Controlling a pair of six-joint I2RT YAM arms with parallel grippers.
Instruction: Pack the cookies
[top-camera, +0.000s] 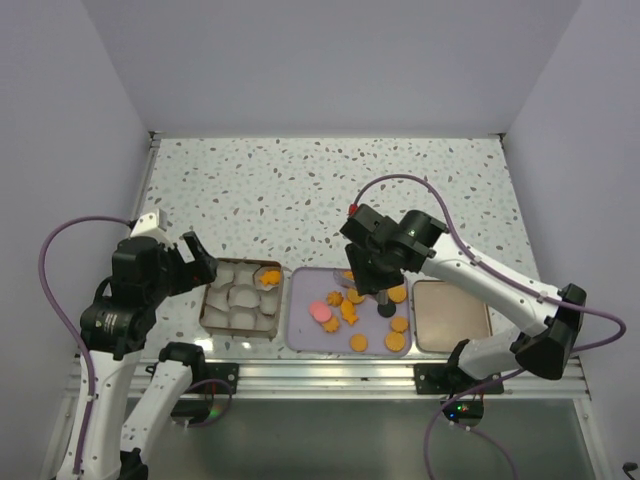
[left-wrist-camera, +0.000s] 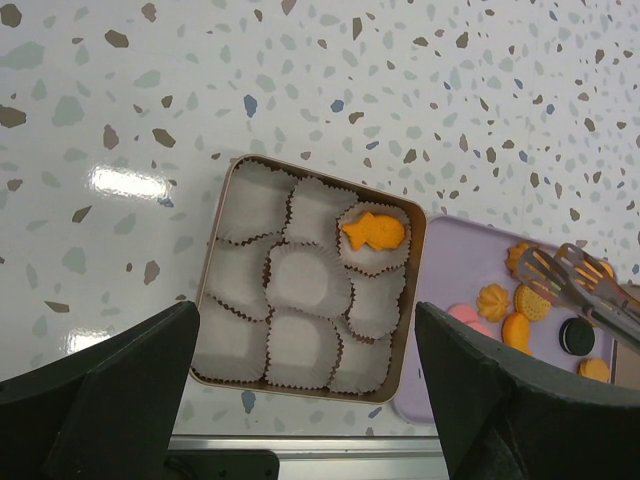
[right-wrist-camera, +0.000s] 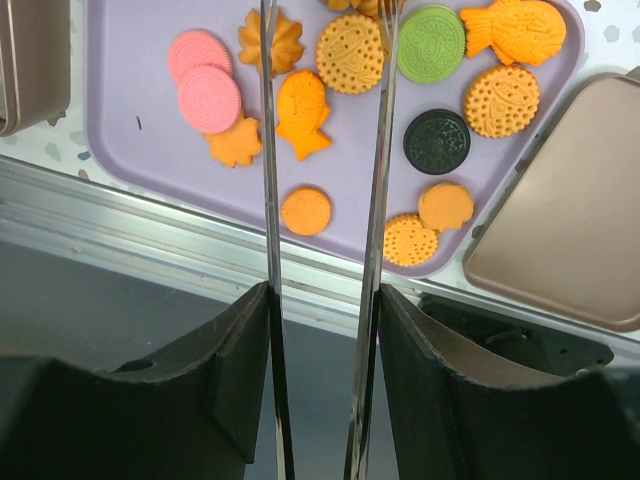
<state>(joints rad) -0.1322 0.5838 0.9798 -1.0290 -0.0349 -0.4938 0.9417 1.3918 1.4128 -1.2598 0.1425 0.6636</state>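
Several cookies (right-wrist-camera: 300, 112) lie on a lilac tray (right-wrist-camera: 130, 110): mostly orange rounds, fish and flower shapes, plus two pink (right-wrist-camera: 208, 98), a green (right-wrist-camera: 431, 43) and a black disc (right-wrist-camera: 436, 141). My right gripper (right-wrist-camera: 322, 330) is shut on metal tongs (right-wrist-camera: 268, 150). Their arms stand apart over the tray and their tips reach an orange cookie (left-wrist-camera: 520, 258) at the far side. One orange fish cookie (left-wrist-camera: 374, 232) sits in a paper cup in the tin (left-wrist-camera: 415, 300). My left gripper (left-wrist-camera: 310, 400) hangs open by the tin's far left corner, holding nothing.
The tin (top-camera: 207, 300) at the left holds several white paper cups; all but one are empty. A flat tan lid (top-camera: 450, 315) lies right of the lilac tray (top-camera: 300, 335). The metal rail of the table's near edge (right-wrist-camera: 150, 240) runs just below the tray.
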